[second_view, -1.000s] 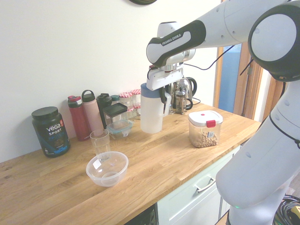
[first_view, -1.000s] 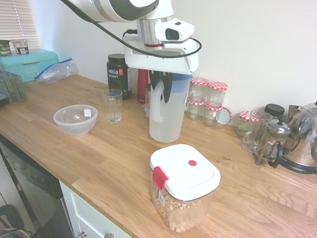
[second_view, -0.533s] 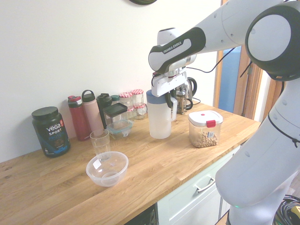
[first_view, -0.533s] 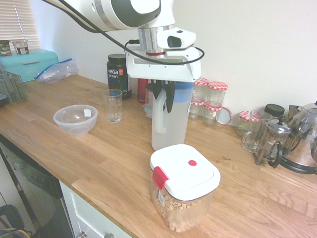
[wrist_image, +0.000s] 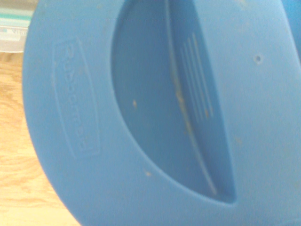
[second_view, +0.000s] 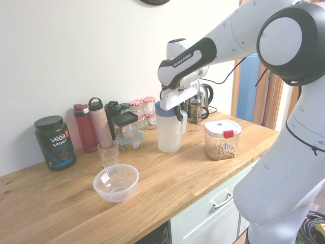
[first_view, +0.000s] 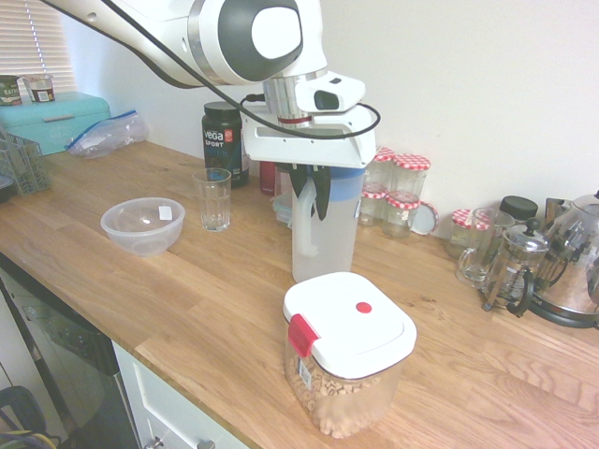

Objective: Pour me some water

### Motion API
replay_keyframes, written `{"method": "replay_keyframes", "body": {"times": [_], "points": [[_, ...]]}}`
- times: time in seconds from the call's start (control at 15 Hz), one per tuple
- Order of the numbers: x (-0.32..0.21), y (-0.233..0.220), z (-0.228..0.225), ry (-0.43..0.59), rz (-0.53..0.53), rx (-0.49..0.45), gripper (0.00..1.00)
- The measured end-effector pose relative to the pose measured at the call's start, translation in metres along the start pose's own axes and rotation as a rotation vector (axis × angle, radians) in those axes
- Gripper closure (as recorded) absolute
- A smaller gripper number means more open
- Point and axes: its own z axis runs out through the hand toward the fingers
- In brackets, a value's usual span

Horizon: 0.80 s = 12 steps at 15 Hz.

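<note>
The water sits in a tall frosted pitcher point(first_view: 332, 238) point(second_view: 168, 133) with a blue lid, upright at the middle of the wooden counter point(first_view: 187, 290). The liquid itself hardly shows through the plastic. My gripper point(first_view: 309, 190) point(second_view: 179, 110) comes down from above and is shut on the pitcher's side handle. In the second exterior view the pitcher's base is at the counter surface. The blue lid point(wrist_image: 141, 113) fills the wrist view. An empty ribbed drinking glass point(first_view: 212, 198) point(second_view: 108, 155) stands apart to the side of the pitcher, beside the bowl.
A clear plastic bowl point(first_view: 142, 224) point(second_view: 116, 183) lies near the glass. A white-lidded box with a red clasp point(first_view: 346, 360) point(second_view: 221, 138) stands close in front of the pitcher. Along the wall are a black tub point(first_view: 223, 140), jars point(first_view: 393, 187), a French press point(first_view: 513, 271) and a kettle point(first_view: 576, 271).
The gripper has carried the pitcher down to the counter and a little toward the white-lidded box. Its grip on the handle is unchanged.
</note>
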Motion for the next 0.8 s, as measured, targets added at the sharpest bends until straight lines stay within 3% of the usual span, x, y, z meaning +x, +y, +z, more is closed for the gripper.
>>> {"method": "replay_keyframes", "body": {"times": [0.47,0.8], "points": [[0.000,0.006,-0.003,-0.007,0.011,-0.006,0.00],[-0.031,0.027,-0.035,-0.141,0.013,-0.071,0.00]]}}
